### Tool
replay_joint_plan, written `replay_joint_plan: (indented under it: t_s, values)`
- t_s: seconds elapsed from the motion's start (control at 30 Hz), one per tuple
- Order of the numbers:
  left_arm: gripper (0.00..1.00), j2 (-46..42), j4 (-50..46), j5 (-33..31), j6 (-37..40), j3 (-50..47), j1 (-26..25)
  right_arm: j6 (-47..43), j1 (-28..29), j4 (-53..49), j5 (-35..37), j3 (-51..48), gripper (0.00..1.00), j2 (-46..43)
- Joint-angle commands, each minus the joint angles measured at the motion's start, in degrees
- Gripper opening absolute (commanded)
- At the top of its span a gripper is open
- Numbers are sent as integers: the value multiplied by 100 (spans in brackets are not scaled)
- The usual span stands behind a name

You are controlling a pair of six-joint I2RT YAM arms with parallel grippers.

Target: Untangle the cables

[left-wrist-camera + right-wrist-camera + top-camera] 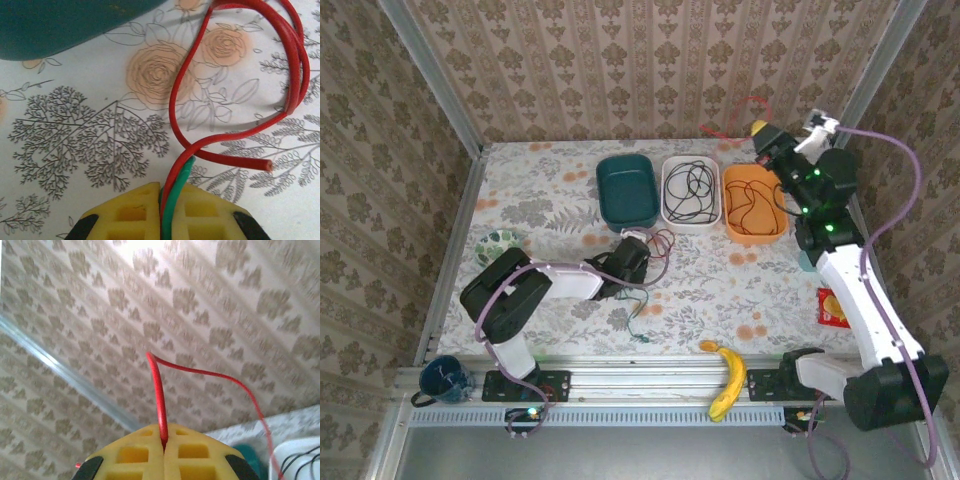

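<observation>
Left wrist: green cable, red cable vanish between left fingers.

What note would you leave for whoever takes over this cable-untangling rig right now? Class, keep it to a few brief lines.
Left gripper: shut on the red cable and green cable together, low on the table beside the teal bin.
Right gripper: shut on a thin red wire, raised near the back wall.
Done: black cable lies alone in the white bin; a thin wire lies in the orange bin.
Left: red and green run side by side in the left gripper; separate them.
</observation>
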Motion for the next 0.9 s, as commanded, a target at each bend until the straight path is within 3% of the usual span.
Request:
replay_joint_plan:
  t_s: [0.0, 0.17, 0.5, 0.73, 0.87]
  values:
    - [0, 19, -301, -138, -224, -243, 110, -290, -289, -504, 555, -70, 0, -132]
    - [0, 10, -308, -158, -217, -244, 109, -643, -620, -860, 613, -47, 0, 61]
    - [0, -52, -285, -249, -207, -290, 61, -1641, -641, -1594, 1122, -364, 0, 714]
    - [0, -35, -322, -254, -204, -253, 56, -1913, -463, -2093, 2203, -644, 3, 1077]
    - [0, -25, -334, -271, -197, -236, 46, -1826, -377, -2867, 2942, -517, 5, 1530]
